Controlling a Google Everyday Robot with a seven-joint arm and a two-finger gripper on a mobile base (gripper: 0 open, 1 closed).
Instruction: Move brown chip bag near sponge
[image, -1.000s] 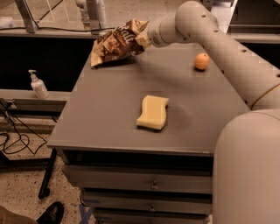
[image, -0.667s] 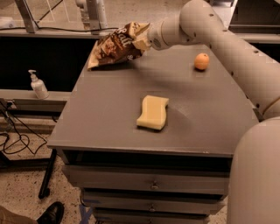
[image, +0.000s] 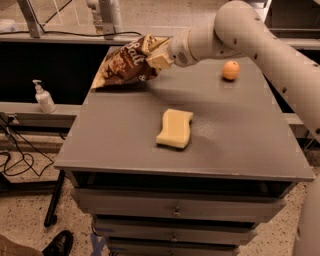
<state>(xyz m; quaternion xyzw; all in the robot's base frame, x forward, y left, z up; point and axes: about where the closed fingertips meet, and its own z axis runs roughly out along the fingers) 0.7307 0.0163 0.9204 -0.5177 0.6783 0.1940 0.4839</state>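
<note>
End effector (image: 159, 54) is at the far-left of the table (image: 115, 135), clenched on the right edge of the brown chip bag (image: 124, 65). The bag hangs tilted, low corner at or just above the surface. Sponge (image: 175, 128) lies mid-table, well apart from the bag. To do it well: carry the bag toward the near side with clearance, set it just beside the sponge — not on it — and steer clear of the orange fruit (image: 230, 70) at far right.

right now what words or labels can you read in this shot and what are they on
"Salt": white letters on the brown chip bag, gripped by the claw at the back left of the table.
Smaller print on the bag: too blurred to read.
Label on the pump bottle: unreadable.
</note>
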